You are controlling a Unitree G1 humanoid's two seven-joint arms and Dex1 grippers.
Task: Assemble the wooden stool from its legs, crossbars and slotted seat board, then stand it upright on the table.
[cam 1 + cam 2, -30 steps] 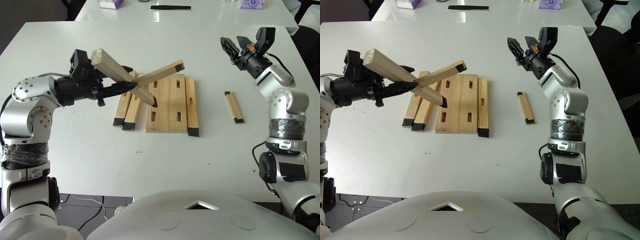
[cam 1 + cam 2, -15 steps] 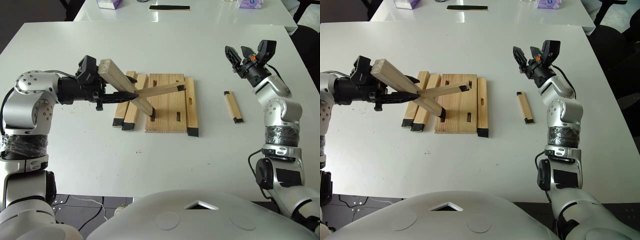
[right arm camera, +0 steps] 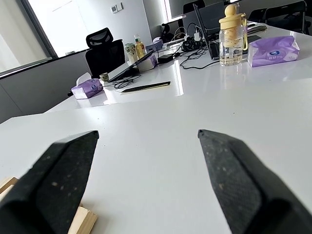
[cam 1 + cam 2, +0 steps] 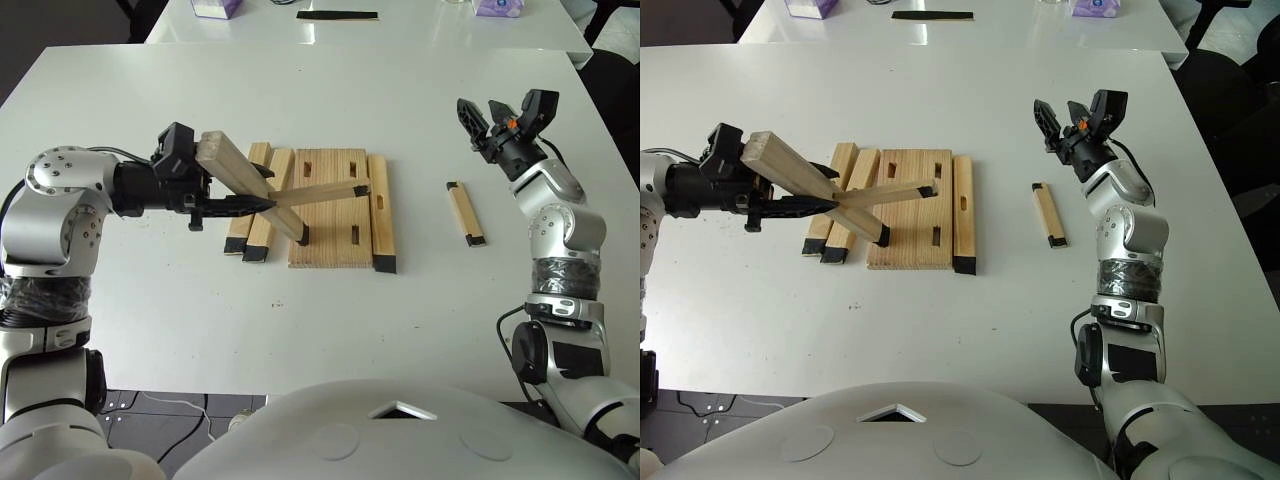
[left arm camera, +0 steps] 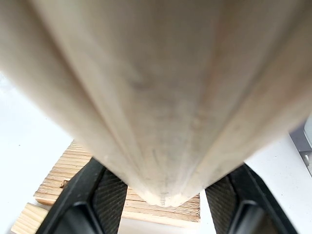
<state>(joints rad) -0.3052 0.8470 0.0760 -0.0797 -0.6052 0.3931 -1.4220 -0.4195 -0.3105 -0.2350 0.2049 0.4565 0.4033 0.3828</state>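
Observation:
My left gripper [image 4: 236,201] is shut on a thick wooden leg [image 4: 246,183], with its fingers [image 5: 100,197] on either side. The leg tilts over the table, and its black tip rests on the slotted seat board [image 4: 336,212]. A thinner crossbar [image 4: 320,191] sticks out of the leg to the right, above the board. Two legs [image 4: 256,212] lie flat along the board's left side and a third [image 4: 381,213] lies along its right side. A short crossbar [image 4: 466,213] lies alone farther right. Behind it, my right gripper [image 4: 498,111] hangs open and empty above the table.
The white table [image 4: 330,300] has bare room in front of the board. A second table behind holds two purple tissue packs [image 4: 220,7] and a black strip [image 4: 337,15]. A yellow-capped bottle [image 3: 230,34] stands back there too, with office chairs beyond.
My left arm has lowered the leg and crossbar, bringing the leg's black tip down onto the seat board. The right gripper has drifted slightly right and lower, still open.

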